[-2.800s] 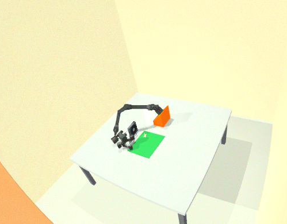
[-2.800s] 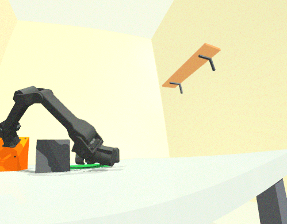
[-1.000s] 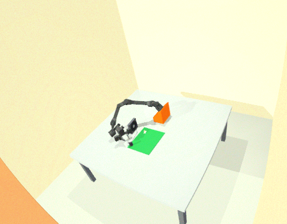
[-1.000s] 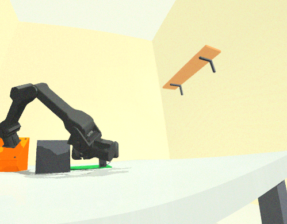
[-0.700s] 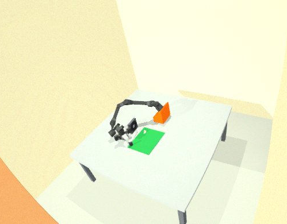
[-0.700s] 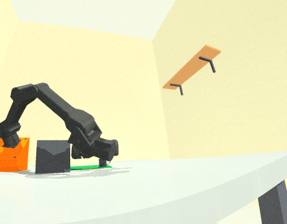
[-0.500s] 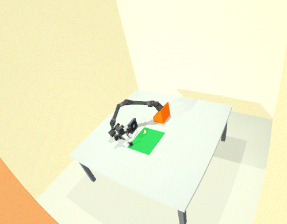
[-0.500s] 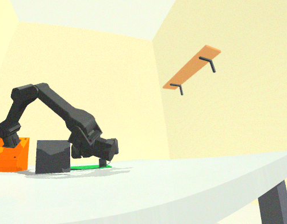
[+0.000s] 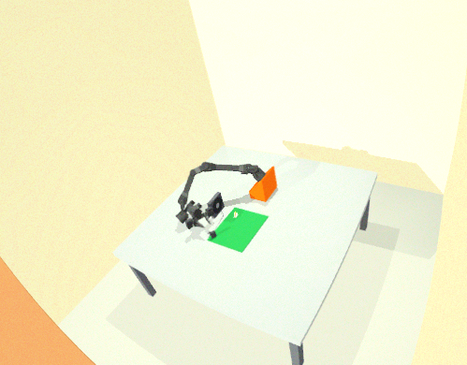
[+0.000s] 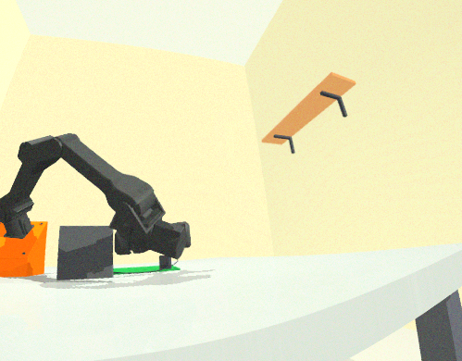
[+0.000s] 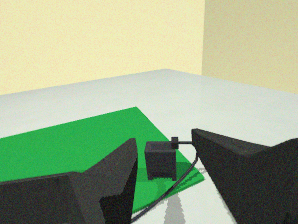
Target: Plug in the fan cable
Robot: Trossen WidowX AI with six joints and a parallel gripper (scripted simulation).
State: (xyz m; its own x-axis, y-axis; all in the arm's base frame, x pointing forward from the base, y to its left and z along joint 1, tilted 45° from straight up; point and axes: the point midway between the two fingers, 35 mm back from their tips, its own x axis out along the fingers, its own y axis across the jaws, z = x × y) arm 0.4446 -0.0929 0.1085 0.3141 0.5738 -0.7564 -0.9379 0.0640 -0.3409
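The dark plug (image 11: 161, 160) (image 9: 212, 232) (image 10: 165, 262) stands upright on the near left corner of the green board (image 11: 75, 142) (image 9: 244, 229) (image 10: 138, 269). Its thin cable (image 11: 184, 176) runs back past my right finger. A small white header (image 9: 236, 214) sits near the board's far left corner, apart from the plug. The dark square fan (image 9: 215, 204) (image 10: 84, 252) stands on the table to the left of the board. My gripper (image 11: 163, 139) (image 9: 202, 224) (image 10: 177, 252) is low over the table, open, with a finger on each side of the plug and a gap to each.
The arm's orange base (image 9: 264, 185) (image 10: 18, 250) stands behind the board. The white table (image 9: 289, 262) extends wide to the right and front. An orange wall shelf (image 10: 309, 107) hangs high on the right wall.
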